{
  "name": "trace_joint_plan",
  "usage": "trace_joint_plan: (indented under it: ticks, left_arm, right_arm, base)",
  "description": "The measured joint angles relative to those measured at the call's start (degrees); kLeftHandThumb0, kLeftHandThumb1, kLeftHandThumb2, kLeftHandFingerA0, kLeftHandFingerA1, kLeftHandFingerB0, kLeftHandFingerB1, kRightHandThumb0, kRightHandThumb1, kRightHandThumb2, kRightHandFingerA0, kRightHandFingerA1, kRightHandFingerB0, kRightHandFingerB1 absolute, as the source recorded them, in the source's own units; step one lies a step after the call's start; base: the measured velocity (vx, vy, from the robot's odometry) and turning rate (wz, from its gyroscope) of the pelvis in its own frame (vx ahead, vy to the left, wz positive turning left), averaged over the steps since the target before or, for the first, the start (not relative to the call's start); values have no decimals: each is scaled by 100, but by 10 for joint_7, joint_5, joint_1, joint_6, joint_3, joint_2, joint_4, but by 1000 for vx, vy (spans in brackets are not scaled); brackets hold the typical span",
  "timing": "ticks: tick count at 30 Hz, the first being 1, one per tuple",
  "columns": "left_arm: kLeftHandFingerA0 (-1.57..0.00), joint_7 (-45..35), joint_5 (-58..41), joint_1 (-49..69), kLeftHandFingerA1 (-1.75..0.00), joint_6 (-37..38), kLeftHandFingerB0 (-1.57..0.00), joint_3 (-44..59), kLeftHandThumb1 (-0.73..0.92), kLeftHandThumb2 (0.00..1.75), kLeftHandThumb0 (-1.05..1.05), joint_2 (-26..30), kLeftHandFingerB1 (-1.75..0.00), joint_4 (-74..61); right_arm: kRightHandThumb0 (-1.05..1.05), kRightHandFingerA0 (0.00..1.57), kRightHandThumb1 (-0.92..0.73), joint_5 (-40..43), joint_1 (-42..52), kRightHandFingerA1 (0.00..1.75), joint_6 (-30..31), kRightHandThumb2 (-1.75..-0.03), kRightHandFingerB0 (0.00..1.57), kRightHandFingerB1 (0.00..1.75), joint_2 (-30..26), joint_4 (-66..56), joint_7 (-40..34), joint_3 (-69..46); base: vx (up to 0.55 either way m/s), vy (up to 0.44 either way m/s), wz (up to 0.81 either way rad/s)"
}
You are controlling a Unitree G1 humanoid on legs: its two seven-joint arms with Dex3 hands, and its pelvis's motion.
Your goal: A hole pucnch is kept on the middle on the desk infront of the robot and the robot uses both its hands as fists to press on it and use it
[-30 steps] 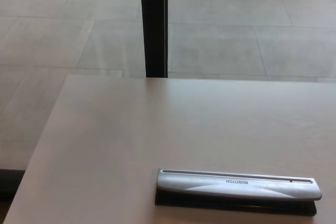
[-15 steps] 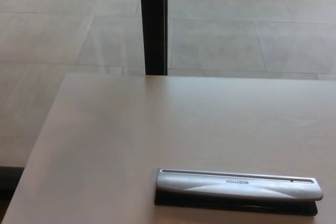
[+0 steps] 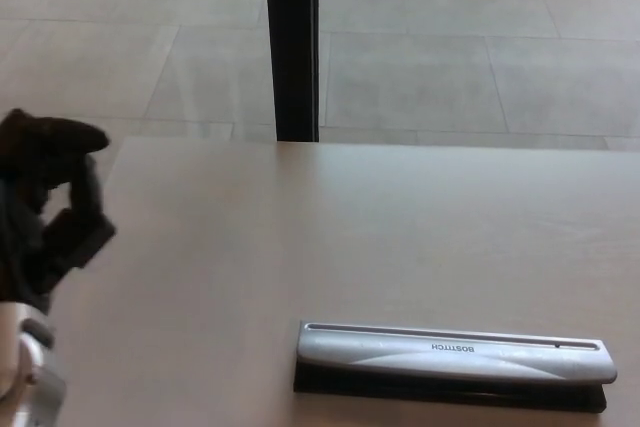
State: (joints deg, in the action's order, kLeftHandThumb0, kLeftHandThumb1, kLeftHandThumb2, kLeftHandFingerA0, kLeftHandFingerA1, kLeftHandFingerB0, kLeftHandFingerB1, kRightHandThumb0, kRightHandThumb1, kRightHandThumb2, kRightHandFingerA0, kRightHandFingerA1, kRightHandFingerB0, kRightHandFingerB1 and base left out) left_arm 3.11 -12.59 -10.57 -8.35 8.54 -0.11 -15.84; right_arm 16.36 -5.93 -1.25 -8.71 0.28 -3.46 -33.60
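Observation:
A long silver hole punch (image 3: 452, 352) with a black base lies flat on the pale desk (image 3: 330, 227), near the front edge and right of centre, its length running left to right. My left hand (image 3: 48, 209) is raised at the far left edge of the picture, black and blurred, over the desk's left side. It is well apart from the punch and touches nothing. Its silver wrist (image 3: 22, 372) shows below it. My right hand does not show.
A black upright post (image 3: 292, 42) stands behind the desk's far edge. Beyond it lies a grey tiled floor (image 3: 480, 67). The desk's left edge runs diagonally under my left hand.
My left hand has come up into view at the left edge; earlier no hand showed. The hole punch has not moved.

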Motion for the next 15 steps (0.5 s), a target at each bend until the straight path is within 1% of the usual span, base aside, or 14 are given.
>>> trace_joint_plan:
  ticks: [1,2,3,6,7,8,9,10,11,13,15]
  left_arm:
    - [-80,0,0,0,-175,-6,-63,-16,71,101,-24,-7,-148,-8]
    - [-87,0,0,0,-175,-12,-61,-33,68,109,-28,-14,-149,-18]
    - [-90,0,-1,0,-175,-22,-63,-58,65,113,-31,-26,-150,-29]
    - [-92,-1,-4,0,-175,-41,-61,-101,66,111,-33,-48,-148,-41]
    - [-93,-1,-7,0,-175,-50,-62,-119,65,110,-32,-57,-147,-43]
    - [-93,-2,-10,0,-175,-57,-61,-131,67,109,-30,-65,-148,-45]
    - [-96,-2,-11,0,-175,-62,-59,-140,66,112,-29,-69,-154,-45]
    - [-96,-3,-13,0,-175,-69,-59,-150,66,112,-29,-74,-154,-46]
    - [-96,-3,-15,0,-175,-77,-59,-160,67,111,-29,-79,-156,-46]
    - [-96,-3,-19,0,-175,-92,-60,-178,67,111,-29,-90,-157,-47]
    - [-96,-3,-22,0,-175,-107,-61,-194,67,114,-32,-99,-161,-47]
  right_arm:
    - [-26,93,-82,0,4,175,3,-92,48,159,9,-15,0,14]
    - [-28,98,-77,1,10,175,8,-104,49,167,18,-32,1,29]
    - [-28,99,-75,1,18,175,14,-104,51,168,31,-55,1,52]
    - [-30,99,-74,1,34,175,25,-104,55,166,50,-95,4,97]
    - [-30,101,-77,1,42,175,31,-104,52,169,58,-111,6,117]
    - [-32,104,-76,1,47,175,34,-104,53,170,63,-121,7,131]
    - [-34,106,-77,1,51,175,37,-106,51,174,66,-127,8,141]
    - [-34,106,-77,1,55,175,41,-106,51,174,69,-135,10,153]
    - [-34,105,-78,1,60,175,45,-102,50,172,72,-144,11,166]
    - [-34,105,-75,1,66,175,55,-105,52,169,74,-158,14,190]
    - [-35,106,-73,1,72,175,64,-104,56,159,76,-172,16,212]
  base:
    - [0,0,0]
    - [0,0,0]
    - [0,0,0]
    - [0,0,0]
    - [0,0,0]
    - [0,0,0]
    - [0,0,0]
    - [0,0,0]
    - [0,0,0]
    - [0,0,0]
    - [0,0,0]
